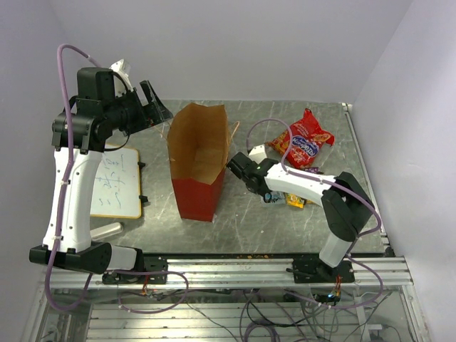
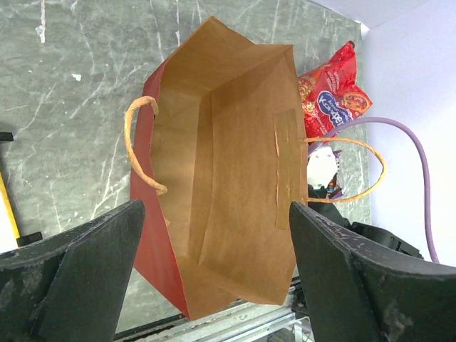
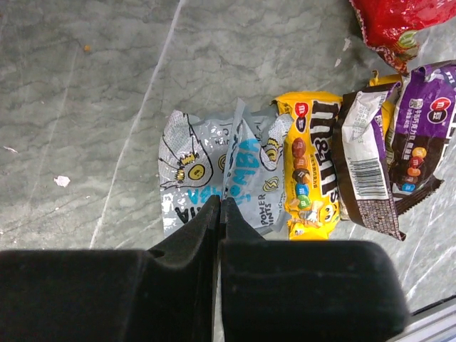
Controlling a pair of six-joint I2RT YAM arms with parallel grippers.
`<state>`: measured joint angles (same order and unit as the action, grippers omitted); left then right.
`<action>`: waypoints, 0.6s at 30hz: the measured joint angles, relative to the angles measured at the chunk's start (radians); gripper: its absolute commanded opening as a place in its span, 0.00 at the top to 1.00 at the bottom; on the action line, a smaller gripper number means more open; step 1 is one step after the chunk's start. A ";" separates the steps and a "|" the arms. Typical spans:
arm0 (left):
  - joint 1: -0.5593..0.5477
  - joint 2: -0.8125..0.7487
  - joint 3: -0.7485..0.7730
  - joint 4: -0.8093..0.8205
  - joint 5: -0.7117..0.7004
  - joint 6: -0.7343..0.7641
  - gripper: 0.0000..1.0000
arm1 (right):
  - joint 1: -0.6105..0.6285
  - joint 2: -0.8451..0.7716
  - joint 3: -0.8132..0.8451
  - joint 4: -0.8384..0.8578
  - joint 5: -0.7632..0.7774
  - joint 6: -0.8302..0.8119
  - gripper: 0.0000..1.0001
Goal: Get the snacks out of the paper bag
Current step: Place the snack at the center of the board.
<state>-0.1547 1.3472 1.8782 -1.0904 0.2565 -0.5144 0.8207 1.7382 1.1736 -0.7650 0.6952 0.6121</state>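
Only the left gripper looks empty: the right gripper (image 3: 219,211), fingers pressed together, pinches the light-blue packet (image 3: 199,174) at lower centre. The left gripper (image 2: 217,210), spread wide, hangs above the paper bag (image 2: 235,164) filling mid-frame. Its inside looks bare and the snacks (image 3: 313,164) lie outside, so the task is probably nearly finished.

One paper bag (image 1: 196,200) with two twisted handles (image 2: 135,142). One red chip bag (image 1: 305,142). Four small candy packets: one light-blue packet (image 3: 203,174), one yellow packet (image 3: 310,167), one dark brown packet (image 3: 363,167), one purple packet (image 3: 424,128). One whiteboard (image 1: 117,187). Two robot arms, left arm (image 1: 68,192) and right arm (image 1: 306,184).
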 measured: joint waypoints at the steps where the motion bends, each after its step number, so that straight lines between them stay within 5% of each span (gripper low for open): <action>1: 0.000 0.000 0.000 0.000 0.001 0.001 0.07 | 0.002 0.000 -0.006 0.005 0.000 -0.002 1.00; 6: 0.000 0.000 0.000 0.000 0.003 0.002 0.07 | 0.012 0.003 -0.026 0.017 0.000 -0.006 0.80; 13: 0.000 0.000 0.000 0.000 0.009 0.002 0.07 | 0.017 -0.019 -0.030 0.027 -0.035 -0.028 0.18; 18: -0.001 0.000 0.000 0.000 0.008 0.011 0.07 | 0.017 -0.195 -0.025 0.003 -0.064 -0.053 0.00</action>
<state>-0.1555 1.3472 1.8782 -1.0908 0.2646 -0.5034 0.8379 1.5429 1.1484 -0.7616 0.6315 0.5591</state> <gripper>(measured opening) 0.933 0.944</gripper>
